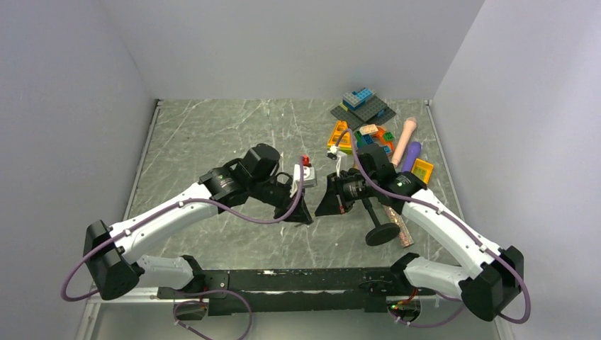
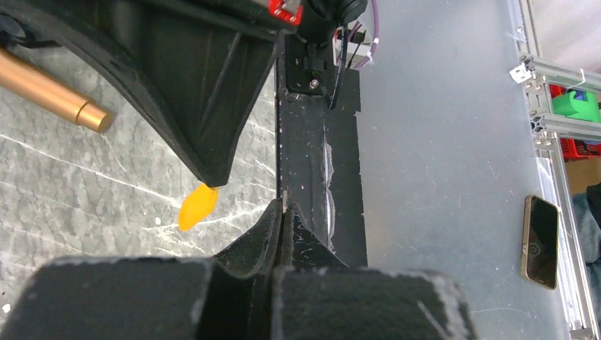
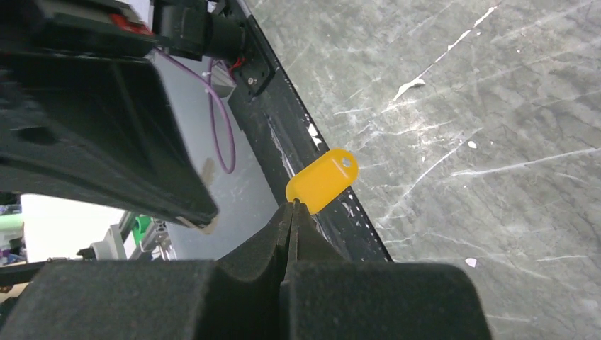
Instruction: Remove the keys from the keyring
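Right wrist: pincer [image 3: 292, 205] tight on tag [image 3: 322, 178]

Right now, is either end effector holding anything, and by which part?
The right end effector pinches the yellow tag by its plain end, opposite the hole. The left end effector is shut; on what, cannot tell.

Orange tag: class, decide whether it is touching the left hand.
Apart. The left wrist view shows bare table between the orange tag and the shut left hand; the tag sits at the right hand's tip instead.
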`<action>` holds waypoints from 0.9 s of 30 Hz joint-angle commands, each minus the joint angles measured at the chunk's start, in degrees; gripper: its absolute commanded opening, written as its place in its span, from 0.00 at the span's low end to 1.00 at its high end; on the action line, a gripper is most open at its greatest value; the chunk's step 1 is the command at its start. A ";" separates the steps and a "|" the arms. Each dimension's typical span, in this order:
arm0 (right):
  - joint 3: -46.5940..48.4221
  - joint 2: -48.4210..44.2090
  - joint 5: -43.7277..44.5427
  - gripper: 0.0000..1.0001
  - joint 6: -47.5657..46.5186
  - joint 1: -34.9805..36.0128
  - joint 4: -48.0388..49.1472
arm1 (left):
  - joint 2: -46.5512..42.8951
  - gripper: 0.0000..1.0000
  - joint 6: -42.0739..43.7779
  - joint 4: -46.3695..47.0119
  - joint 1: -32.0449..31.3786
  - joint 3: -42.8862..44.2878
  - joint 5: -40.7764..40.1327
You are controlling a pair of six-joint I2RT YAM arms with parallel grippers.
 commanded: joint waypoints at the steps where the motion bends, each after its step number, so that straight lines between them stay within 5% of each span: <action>1: -0.95 -3.39 -1.97 0.00 2.66 -0.08 2.95 | 0.30 0.00 2.64 -1.16 -0.81 2.76 -3.02; 8: -1.24 -3.74 0.54 0.00 2.60 -0.06 5.75 | -3.01 0.00 2.93 -0.45 -0.83 1.82 -8.75; 27: -6.76 -5.17 14.24 0.00 10.76 0.06 26.34 | -15.35 0.00 -6.47 5.98 7.28 -2.56 -41.84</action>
